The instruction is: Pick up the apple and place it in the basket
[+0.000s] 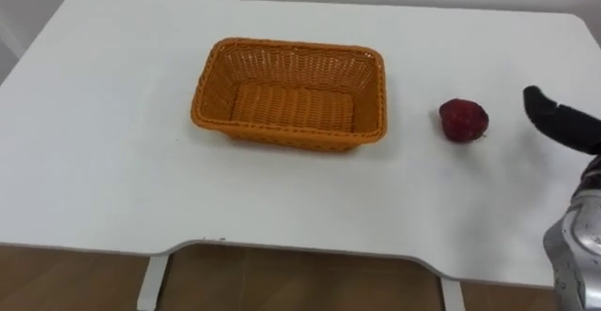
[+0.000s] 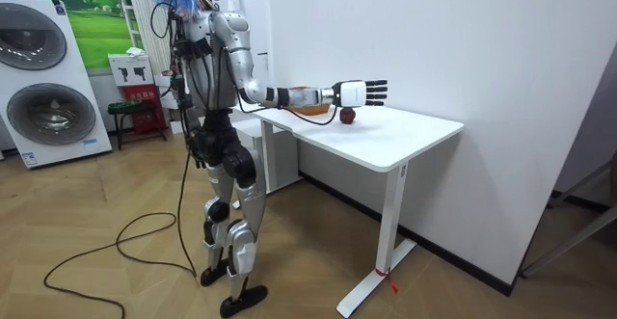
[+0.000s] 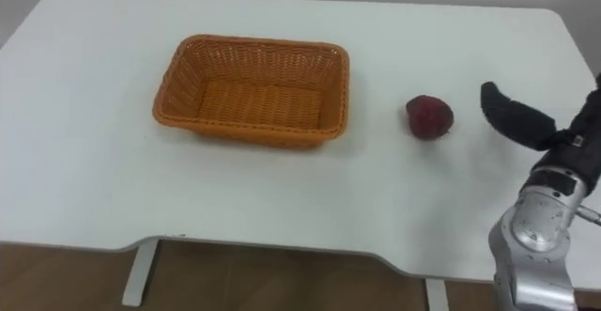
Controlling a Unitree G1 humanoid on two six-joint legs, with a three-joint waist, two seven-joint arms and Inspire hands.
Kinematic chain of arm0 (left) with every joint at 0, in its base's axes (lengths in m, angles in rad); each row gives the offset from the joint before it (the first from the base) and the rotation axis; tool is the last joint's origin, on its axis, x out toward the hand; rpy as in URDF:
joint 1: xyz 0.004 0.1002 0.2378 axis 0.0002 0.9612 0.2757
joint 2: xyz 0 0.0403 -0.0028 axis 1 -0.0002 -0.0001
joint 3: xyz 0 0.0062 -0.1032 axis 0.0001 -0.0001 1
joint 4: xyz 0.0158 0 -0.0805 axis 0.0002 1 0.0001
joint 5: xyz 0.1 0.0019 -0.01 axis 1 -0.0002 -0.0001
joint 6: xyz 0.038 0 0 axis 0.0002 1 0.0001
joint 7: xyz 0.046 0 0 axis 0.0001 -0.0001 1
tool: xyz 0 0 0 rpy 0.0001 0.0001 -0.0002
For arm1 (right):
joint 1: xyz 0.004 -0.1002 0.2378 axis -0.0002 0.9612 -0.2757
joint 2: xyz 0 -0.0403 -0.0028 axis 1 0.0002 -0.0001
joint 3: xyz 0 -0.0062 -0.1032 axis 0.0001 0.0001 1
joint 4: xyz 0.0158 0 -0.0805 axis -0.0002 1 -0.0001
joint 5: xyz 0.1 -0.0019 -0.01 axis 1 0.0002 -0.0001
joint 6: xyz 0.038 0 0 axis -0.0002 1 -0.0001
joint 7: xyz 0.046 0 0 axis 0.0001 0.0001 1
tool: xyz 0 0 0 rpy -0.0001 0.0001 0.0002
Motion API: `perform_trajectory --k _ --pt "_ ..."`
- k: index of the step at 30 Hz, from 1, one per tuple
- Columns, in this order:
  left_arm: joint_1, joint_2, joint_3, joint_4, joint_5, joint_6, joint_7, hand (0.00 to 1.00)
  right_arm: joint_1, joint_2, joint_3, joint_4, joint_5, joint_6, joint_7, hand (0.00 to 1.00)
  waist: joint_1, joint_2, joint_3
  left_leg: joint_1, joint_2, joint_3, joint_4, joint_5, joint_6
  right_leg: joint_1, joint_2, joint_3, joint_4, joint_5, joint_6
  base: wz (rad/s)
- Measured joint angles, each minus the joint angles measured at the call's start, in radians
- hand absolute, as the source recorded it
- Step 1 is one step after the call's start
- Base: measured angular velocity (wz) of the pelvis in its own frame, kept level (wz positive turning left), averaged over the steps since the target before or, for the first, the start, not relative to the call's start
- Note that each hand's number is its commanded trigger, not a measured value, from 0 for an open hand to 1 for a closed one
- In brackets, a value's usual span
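Note:
A dark red apple (image 1: 463, 119) lies on the white table (image 1: 94, 161), to the right of an orange wicker basket (image 1: 282, 138) that has nothing in it. My right hand (image 1: 556, 119) hovers just right of the apple, a short gap away and not touching it, its dark thumb pointing towards the fruit. In the room view the right hand (image 2: 359, 93) is stretched out over the table above the apple (image 2: 346, 116), fingers straight and open. I stand at the table's long front edge.
The table's front edge runs close below the basket and the apple, with wooden floor beneath. A white wall backs the table. Two washing machines (image 2: 43, 83) and a small red stand (image 2: 140, 102) are behind me.

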Motion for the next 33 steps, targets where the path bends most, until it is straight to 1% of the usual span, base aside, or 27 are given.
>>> perform_trajectory --k 1,2,5,8,12,14,16,20,23,24,25,26,28,30,32,33 --pt "-0.001 0.000 0.000 0.000 0.000 0.000 -0.004 0.00 -0.003 0.000 0.005 0.006 0.000 0.003 0.012 0.00 0.000 0.000 0.0000 0.000 0.000 -0.001 0.000 0.000 0.000 0.000 0.000 0.000 0.000 0.000 0.000 0.03" --pt "-0.003 0.002 0.000 0.000 0.000 0.000 -0.014 0.00 -0.019 -0.002 0.014 0.043 -0.002 0.004 0.045 0.00 0.002 0.000 0.0002 0.000 -0.001 -0.002 0.000 0.000 0.000 0.001 0.000 0.001 -0.001 0.000 0.000 0.00" --pt "-0.004 0.002 0.000 0.000 0.001 0.000 -0.025 0.00 -0.050 -0.004 0.020 0.087 -0.002 0.007 0.082 0.00 0.003 0.002 0.0007 -0.001 -0.001 -0.002 0.000 0.000 0.000 0.000 0.000 0.003 -0.001 0.000 0.000 0.00" --pt "-0.005 0.003 0.000 0.000 0.002 0.000 -0.031 0.00 -0.073 -0.028 0.044 0.117 -0.002 0.023 0.132 0.00 0.003 0.005 -0.0004 0.000 0.000 -0.002 -0.002 0.000 0.000 0.000 0.001 0.003 -0.001 0.000 0.000 0.00" --pt "-0.006 0.005 0.000 0.001 0.004 0.003 -0.040 0.00 -0.077 -0.060 0.045 0.122 0.006 0.024 0.190 0.00 0.019 0.005 -0.0006 0.004 -0.001 -0.004 -0.006 0.001 0.000 0.003 0.000 0.002 -0.001 0.000 0.000 0.01" --pt "-0.006 0.005 0.000 0.001 0.007 0.004 -0.040 0.00 -0.093 -0.071 0.046 0.152 0.010 0.025 0.213 0.00 0.019 0.004 -0.0002 0.008 -0.001 -0.007 -0.006 0.001 0.000 0.008 0.000 -0.001 -0.001 0.000 0.000 0.05" --pt "-0.009 0.006 0.000 0.001 0.007 0.004 -0.040 0.00 -0.109 -0.076 0.046 0.183 0.010 0.044 0.240 0.00 0.019 0.001 0.0015 0.016 -0.001 -0.011 -0.007 0.001 0.000 0.018 0.000 -0.003 -0.002 0.000 0.000 0.06" --pt "-0.011 0.006 0.006 0.001 0.012 0.004 -0.054 0.00 -0.111 -0.077 0.046 0.194 0.008 0.056 0.288 0.00 0.023 -0.007 0.0062 0.013 0.000 -0.012 -0.006 0.001 0.000 0.017 0.000 -0.012 -0.003 0.000 0.000 0.01" --pt "-0.011 0.015 0.013 0.001 0.011 0.009 -0.082 0.00 -0.115 -0.085 0.046 0.206 0.013 0.068 0.324 0.00 0.023 -0.015 0.0044 0.004 -0.001 -0.015 -0.003 0.001 0.000 0.013 -0.003 -0.025 -0.003 0.000 0.001 0.05" --pt "-0.009 0.020 0.013 0.001 0.011 0.011 -0.089 0.00 -0.125 -0.086 0.046 0.226 0.013 0.069 0.337 0.00 0.022 -0.018 0.0022 0.004 -0.001 -0.015 -0.002 0.001 0.000 0.014 -0.003 -0.026 -0.003 0.000 0.001 0.00" --pt "-0.009 0.025 0.013 0.001 0.012 0.012 -0.093 0.00 -0.131 -0.087 0.045 0.233 0.013 0.081 0.346 0.00 0.022 -0.020 0.0011 0.004 -0.001 -0.016 -0.001 0.001 0.000 0.014 -0.003 -0.026 -0.003 0.000 0.001 0.00" --pt "-0.009 0.027 0.015 0.001 0.013 0.012 -0.097 0.00 -0.135 -0.088 0.046 0.235 0.013 0.085 0.350 0.00 0.023 -0.020 0.0008 0.003 -0.001 -0.018 -0.001 0.001 0.000 0.014 -0.003 -0.028 -0.003 0.000 0.001 0.05" --pt "-0.011 0.037 0.020 0.001 0.019 0.012 -0.110 0.00 -0.154 -0.111 0.046 0.266 0.015 0.091 0.370 0.00 0.023 -0.020 -0.0001 0.001 -0.003 -0.025 0.001 0.001 0.000 0.014 -0.004 -0.031 -0.003 0.000 0.001 0.08" --pt "-0.010 0.043 0.022 0.001 0.019 0.017 -0.115 0.00 -0.164 -0.125 0.046 0.278 0.015 0.092 0.377 0.00 0.023 -0.020 -0.0005 0.000 -0.003 -0.026 0.001 0.001 0.000 0.014 -0.003 -0.032 -0.003 0.000 0.001 0.02" --pt "-0.009 0.045 0.022 0.001 0.019 0.029 -0.118 0.00 -0.164 -0.131 0.046 0.283 0.019 0.092 0.381 0.00 0.025 -0.018 -0.0033 0.000 -0.003 -0.029 0.001 0.001 0.000 0.016 -0.003 -0.033 -0.003 0.000 0.001 0.03" --pt "-0.009 0.045 0.022 0.001 0.020 0.037 -0.121 0.00 -0.164 -0.136 0.048 0.294 0.020 0.092 0.391 0.00 0.025 -0.017 -0.0060 0.001 -0.003 -0.029 0.001 0.001 0.000 0.016 -0.004 -0.033 -0.003 0.000 0.001 0.00"
